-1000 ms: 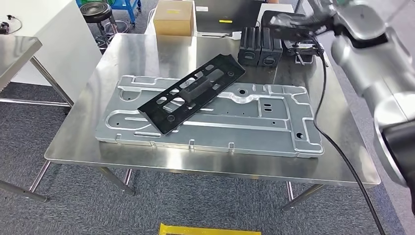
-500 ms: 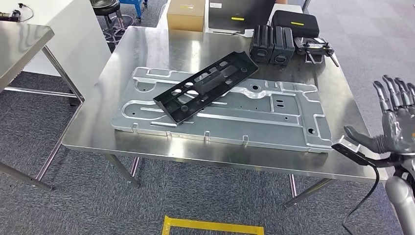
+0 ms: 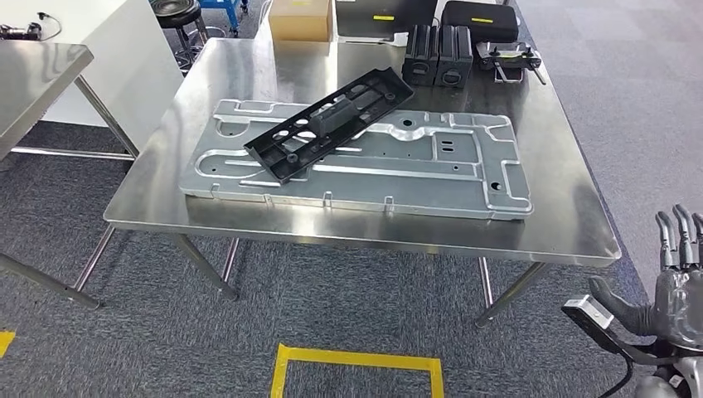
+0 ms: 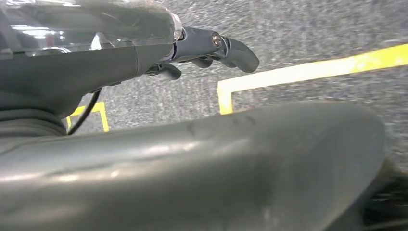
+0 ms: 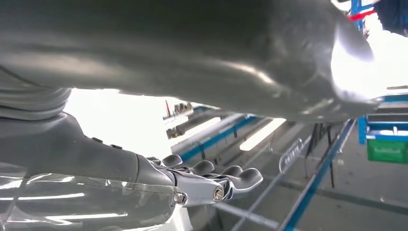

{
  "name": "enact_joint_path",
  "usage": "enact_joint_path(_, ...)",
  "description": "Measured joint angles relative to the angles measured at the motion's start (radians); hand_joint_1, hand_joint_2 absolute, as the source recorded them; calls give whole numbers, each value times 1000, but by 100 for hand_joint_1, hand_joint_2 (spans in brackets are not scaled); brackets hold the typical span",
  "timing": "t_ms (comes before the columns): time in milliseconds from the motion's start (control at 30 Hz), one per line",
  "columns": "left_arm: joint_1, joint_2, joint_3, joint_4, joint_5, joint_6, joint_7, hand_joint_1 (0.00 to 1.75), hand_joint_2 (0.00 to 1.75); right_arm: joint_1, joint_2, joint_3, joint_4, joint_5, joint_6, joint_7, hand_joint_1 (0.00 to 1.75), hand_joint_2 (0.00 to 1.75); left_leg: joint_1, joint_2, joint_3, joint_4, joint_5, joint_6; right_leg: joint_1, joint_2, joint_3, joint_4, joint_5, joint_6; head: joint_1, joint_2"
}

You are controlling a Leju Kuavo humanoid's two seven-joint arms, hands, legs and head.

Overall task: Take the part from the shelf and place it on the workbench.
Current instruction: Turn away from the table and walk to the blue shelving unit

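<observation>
A black perforated part [image 3: 332, 124] lies slantwise on a large silver stamped plate [image 3: 448, 178] on the steel workbench [image 3: 564, 224]. My right hand [image 3: 680, 282] hangs below and off the workbench's near right corner, fingers spread upward, holding nothing. The right wrist view shows the same hand [image 5: 211, 183] with its fingers stretched out and empty. In the left wrist view my left hand [image 4: 211, 48] hangs over the grey carpet, its fingers loosely extended with nothing in them.
Two black cases [image 3: 438, 54], a clamp tool [image 3: 514, 60], a black bag [image 3: 479, 18] and a cardboard box [image 3: 300, 18] stand at the workbench's far edge. A second steel table [image 3: 41, 75] is at left. Yellow floor tape [image 3: 356, 365] lies in front. Blue shelf rails [image 5: 312, 183] run behind.
My right arm has dropped from above the workbench's far right corner to below its near right corner. The view has shifted back a little; the black part stays on the plate.
</observation>
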Motion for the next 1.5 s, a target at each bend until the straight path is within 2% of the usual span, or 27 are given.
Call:
enact_joint_path(33,-2,1,0,0,-1,1,1,0,0,-3,26,-10,14,-22,-8,-16,0,0,-2,0,59,-62,18,7,1,0,-13,3,10,2,0,0)
enact_joint_path(100,-7,2,0,-1,-4,4,3,0,0,-14,84,-33,65,-69,-28,-56,0,0,-7,0,182,-222,5,22,5,-1,-29,7,30,8,0,0)
enact_joint_path(167,-11,3,0,-2,-7,5,8,0,0,-30,136,-57,138,-108,-34,-82,0,0,-12,2,235,-309,-17,31,4,-2,-32,2,52,18,0,0)
enact_joint_path(233,-10,2,0,-2,-11,5,16,0,0,-53,176,-82,230,-153,-13,-93,0,0,-11,7,222,-320,5,41,2,2,-35,-5,64,29,0,0)
enact_joint_path(267,-10,2,0,-2,-13,6,19,0,0,-70,193,-98,288,-185,7,-99,0,0,-10,11,211,-325,21,48,1,4,-42,7,43,34,0,0)
enact_joint_path(367,-10,2,-2,-2,-28,6,25,0,0,-156,226,-185,597,-374,131,-125,0,0,-7,21,163,-329,67,58,-5,6,-80,149,-108,48,0,0)
enact_joint_path(400,-9,2,-4,-2,-34,5,24,0,0,-183,234,-227,724,-458,197,-117,0,0,-7,22,145,-326,80,58,-6,5,-88,212,-139,52,0,0)
enact_joint_path(467,-6,2,-11,-2,-47,3,20,0,0,-213,254,-317,945,-585,322,-40,0,0,-7,22,105,-314,102,55,-9,5,-76,283,-123,55,0,0)
enact_joint_path(533,-4,3,-20,-2,-58,1,19,0,0,-225,282,-393,1115,-632,371,75,0,0,-7,20,65,-293,119,48,-13,4,-2,229,-72,55,0,0)
enact_joint_path(567,-4,3,-24,-2,-62,1,20,0,0,-231,298,-420,1181,-636,366,140,0,0,-8,20,48,-282,124,42,-13,4,54,161,-74,54,0,0)
enact_joint_path(633,-8,3,-32,-2,-67,1,27,0,0,-244,332,-458,1282,-637,346,294,0,0,-10,25,25,-264,135,28,-9,5,139,35,-115,43,-1,0)
enact_joint_path(667,-10,3,-35,-2,-69,1,31,0,0,-251,349,-473,1323,-637,343,378,0,0,-10,28,20,-260,142,21,-4,6,155,4,-131,35,-1,0)
enact_joint_path(733,-10,4,-41,-2,-74,3,36,0,0,-256,385,-501,1387,-637,375,490,0,0,-5,30,13,-256,151,6,-1,3,145,-6,-122,15,-1,0)
enact_joint_path(767,-9,4,-43,-2,-76,5,37,0,0,-257,399,-511,1411,-638,406,511,0,0,-2,27,7,-244,133,-1,-1,1,135,-6,-111,5,-1,0)
enact_joint_path(833,-5,4,-47,-2,-82,6,45,0,0,-264,425,-526,1445,-648,463,503,0,0,2,20,-18,-165,37,-12,0,-2,107,-7,-85,-9,-1,0)
enact_joint_path(900,-2,4,-55,-2,-95,6,58,0,0,-271,443,-541,1466,-660,475,468,0,87,3,17,-41,-42,-60,-19,3,-2,73,-5,-58,-14,-1,0)
enact_joint_path(933,-2,5,-60,-2,-101,5,66,0,0,-274,448,-548,1475,-660,465,451,0,131,3,17,-41,5,-72,-20,5,-3,55,-4,-46,-14,-1,0)
enact_joint_path(967,-2,6,-65,-2,-105,5,74,0,0,-276,451,-552,1482,-651,450,435,0,175,3,17,-27,26,-58,-19,7,-5,36,-1,-33,-13,-1,0)
enact_joint_path(1000,-2,8,-68,-2,-104,6,79,0,0,-278,452,-554,1487,-634,433,421,0,175,3,17,2,15,-28,-16,9,-7,17,2,-20,-13,-1,0)
enact_joint_path(1067,-5,13,-70,-3,-95,12,82,0,0,-283,453,-547,1494,-586,404,400,0,175,0,16,111,-101,10,-3,13,-7,-13,7,3,-10,-1,0)
enact_joint_path(1133,-12,19,-70,-4,-85,20,73,0,0,-287,451,-532,1498,-540,385,395,0,175,-5,15,219,-255,-16,13,16,-6,-28,10,25,-2,-1,0)
enact_joint_path(1167,-15,21,-70,-4,-82,23,68,0,0,-288,449,-521,1499,-516,375,394,0,175,-9,15,246,-301,-32,21,16,-7,-31,9,37,4,-1,0)
enact_joint_path(1233,-17,23,-69,-4,-78,30,64,0,0,-288,444,-490,1502,-452,350,398,0,87,-10,17,243,-325,-23,36,14,-7,-35,3,56,16,-1,0)
enact_joint_path(1300,-17,24,-69,-4,-81,34,67,0,0,-287,437,-446,1506,-382,325,404,0,0,-6,22,220,-331,7,50,11,-2,-48,27,14,27,-1,0)
enact_joint_path(1400,-15,25,-70,-4,-93,36,85,0,0,-287,433,-377,1512,-272,315,423,0,0,-6,24,171,-330,49,59,3,2,-80,185,-144,41,-1,0)
enact_joint_path(1433,-14,26,-71,-4,-98,36,93,0,0,-287,433,-344,1514,-214,320,429,0,0,-6,25,153,-327,61,58,0,2,-84,243,-168,45,-1,0)
enact_joint_path(1500,-11,27,-74,-4,-107,35,102,0,0,-291,433,-267,1518,-105,330,433,0,0,-4,29,109,-313,84,53,-7,1,-59,287,-143,52,-1,0)
